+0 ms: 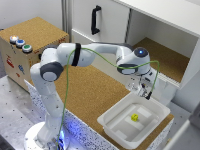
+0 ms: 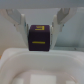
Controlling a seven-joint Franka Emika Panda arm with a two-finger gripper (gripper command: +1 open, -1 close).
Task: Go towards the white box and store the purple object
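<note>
The white box (image 1: pixel 116 129) is a shallow white tray at the cork counter's near corner, on the exterior view's right. My gripper (image 1: pixel 146 93) hangs well above the tray's far rim. In the wrist view the purple object (image 2: pixel 40 35), a small dark cube with a yellow stripe low on its face, sits between the two fingers (image 2: pixel 20 22), and the gripper (image 2: pixel 40 32) is shut on it. The tray's white rim (image 2: pixel 30 55) lies directly beneath. In the exterior view the cube is too small to make out at the fingertips.
A tiny yellow block (image 1: pixel 134 117) lies inside the tray. Behind the arm stands a big white cupboard with a black handle (image 1: pixel 95 20) and an open compartment (image 1: pixel 165 55). A brown box with coloured buttons (image 1: pixel 20 43) stands at the exterior view's left.
</note>
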